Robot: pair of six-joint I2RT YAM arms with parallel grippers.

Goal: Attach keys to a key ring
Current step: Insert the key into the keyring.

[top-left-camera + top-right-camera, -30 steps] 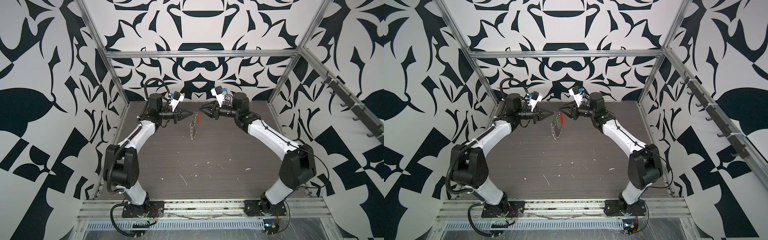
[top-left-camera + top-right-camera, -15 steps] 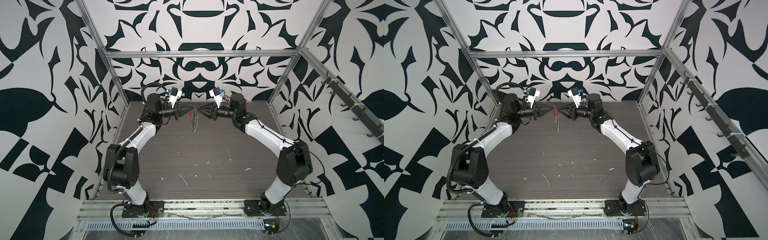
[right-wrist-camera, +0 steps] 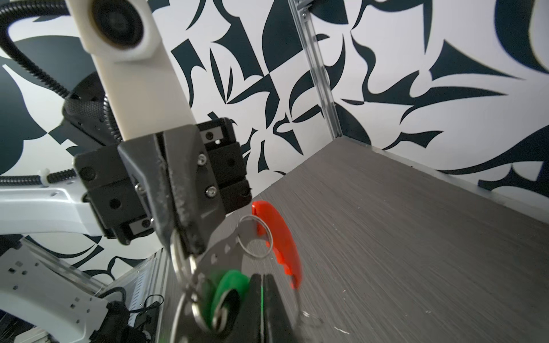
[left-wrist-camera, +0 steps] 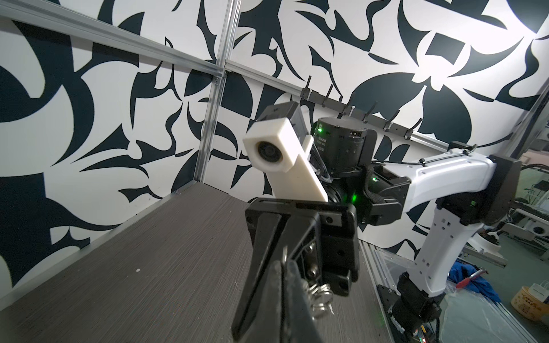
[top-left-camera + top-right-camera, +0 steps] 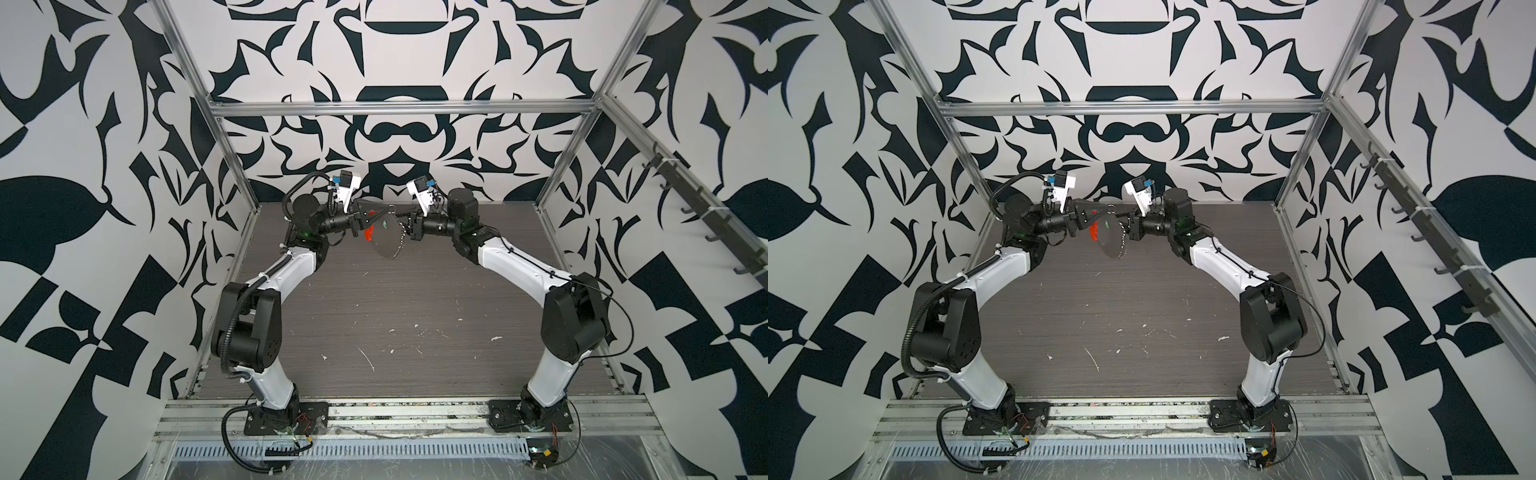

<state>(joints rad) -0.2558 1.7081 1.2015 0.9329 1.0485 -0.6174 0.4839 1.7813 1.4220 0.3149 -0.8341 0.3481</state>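
Now holding the key ring (image 5: 389, 243) up off the worktop (image 5: 374, 316) at its far end, between the two arms; blurring in both top views. Pinching one of its silver rings with the left hand (image 3: 181, 237), jaws together. Clamping the right hand (image 3: 263, 280) on the green key tag (image 3: 230, 286), judging by the green sliver between the fingers (image 3: 277, 306). Facing tip to tip, nearly touching, neither arm nearer. Sitting just beside the right fingertips, toward the left hand, the tag's split ring (image 3: 219, 315) against the big ring's bundle, red segment (image 3: 280, 240) beyond. Probably needing that split ring lined up with the wire loop; not showing whether already threaded.
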